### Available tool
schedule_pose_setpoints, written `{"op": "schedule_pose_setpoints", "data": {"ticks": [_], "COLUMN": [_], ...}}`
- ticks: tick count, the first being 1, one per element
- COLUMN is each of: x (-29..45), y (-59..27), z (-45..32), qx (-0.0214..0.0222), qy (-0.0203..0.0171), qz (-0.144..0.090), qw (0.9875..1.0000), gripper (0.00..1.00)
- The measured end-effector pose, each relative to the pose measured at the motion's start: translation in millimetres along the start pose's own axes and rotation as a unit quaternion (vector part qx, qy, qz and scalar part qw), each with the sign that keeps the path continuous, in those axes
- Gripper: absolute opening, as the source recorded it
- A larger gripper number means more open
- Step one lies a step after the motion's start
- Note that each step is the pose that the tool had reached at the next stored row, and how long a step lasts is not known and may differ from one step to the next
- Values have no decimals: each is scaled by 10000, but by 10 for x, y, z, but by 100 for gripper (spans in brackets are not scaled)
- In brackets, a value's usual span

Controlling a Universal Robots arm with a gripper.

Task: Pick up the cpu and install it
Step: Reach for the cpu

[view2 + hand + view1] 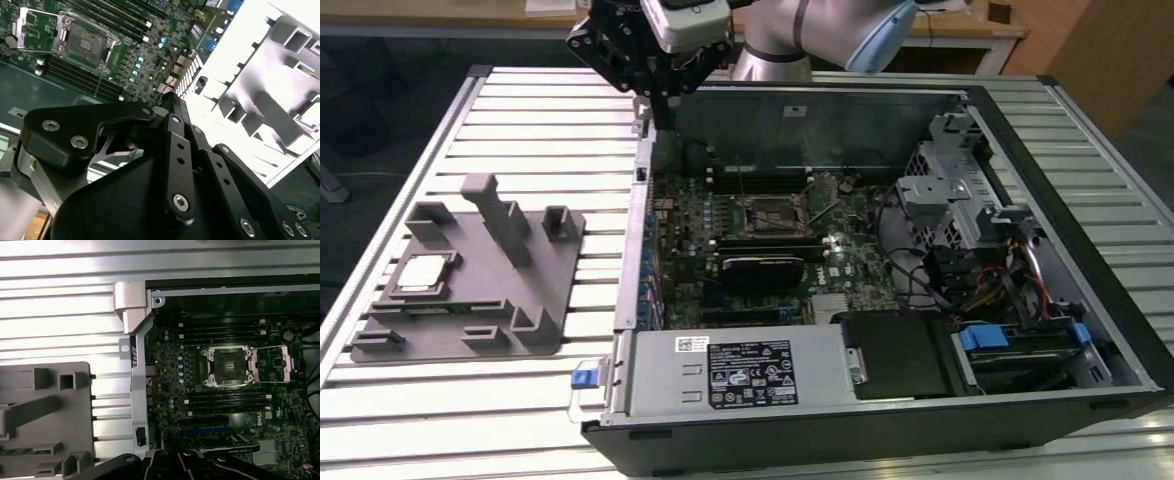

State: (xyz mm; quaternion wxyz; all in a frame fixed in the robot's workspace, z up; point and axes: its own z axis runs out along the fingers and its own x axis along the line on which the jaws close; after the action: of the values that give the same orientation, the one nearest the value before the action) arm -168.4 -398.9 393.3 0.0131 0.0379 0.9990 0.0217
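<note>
Cpu: the cpu (424, 272) is seen lying flat, silver face up, in a recess of the grey tray (540, 290), on the part of the tray toward the exterior view's left; it has not been lifted.
Tray: it is set on the slatted metal surface (520, 120), just beside the open computer case (881, 440), with its upright posts standing between the cpu and the case.
Socket: in the first wrist view the socket (227, 366) on the motherboard is shown uncovered, its retaining frame folded back; nothing is installed in it.
Pincer: the pincer (660, 92) is held high over the case's far corner, apart from everything. The cpu is not in it, and it is closed.
Key relation: from the pincer, the cpu lies toward the exterior view's left and nearer that camera, well apart; the socket lies the opposite way, inside the case.
Axis: the cpu is square, so no long axis is offered; its edges are lined up with the tray's edges.
Arm: a single arm is fitted.
</note>
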Motion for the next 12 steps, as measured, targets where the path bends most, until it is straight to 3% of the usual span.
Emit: {"op": "schedule_pose_setpoints", "data": {"ticks": [12], "x": [220], "y": [-17], "z": [-6], "qx": [0], "qy": [-1], "qz": [0], "qw": [10000], "gripper": [11]}}
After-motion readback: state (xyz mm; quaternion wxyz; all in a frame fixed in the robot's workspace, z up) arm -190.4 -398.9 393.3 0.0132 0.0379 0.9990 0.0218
